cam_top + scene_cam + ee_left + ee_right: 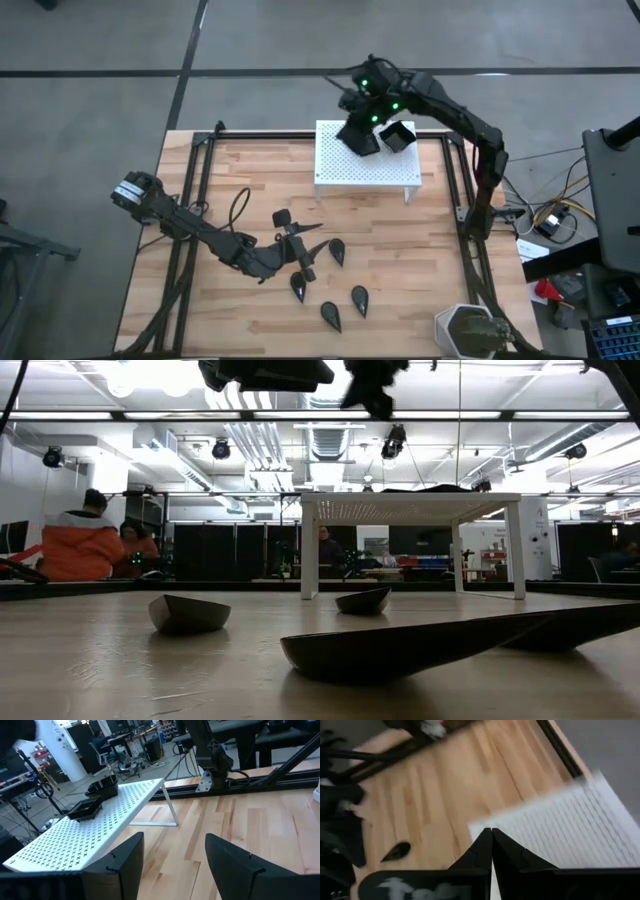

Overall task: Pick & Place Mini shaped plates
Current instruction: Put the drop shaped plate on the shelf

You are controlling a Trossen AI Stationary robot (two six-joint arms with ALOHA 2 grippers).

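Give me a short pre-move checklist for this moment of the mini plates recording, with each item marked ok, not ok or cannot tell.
1. Right tool shut and empty, above the white stand: ok; its fingers meet with nothing between them.
2. Left tool open and empty, low over the wooden table: ok.
3. Square plates resting on the stand: ok; two dark dishes sit near its far edge.
4. Teardrop plates left on the table to pick: ok; several lie near the left tool.
5. Free room on the stand for more plates: ok.
6. Which teardrop plate the left tool is aimed at: cannot tell.
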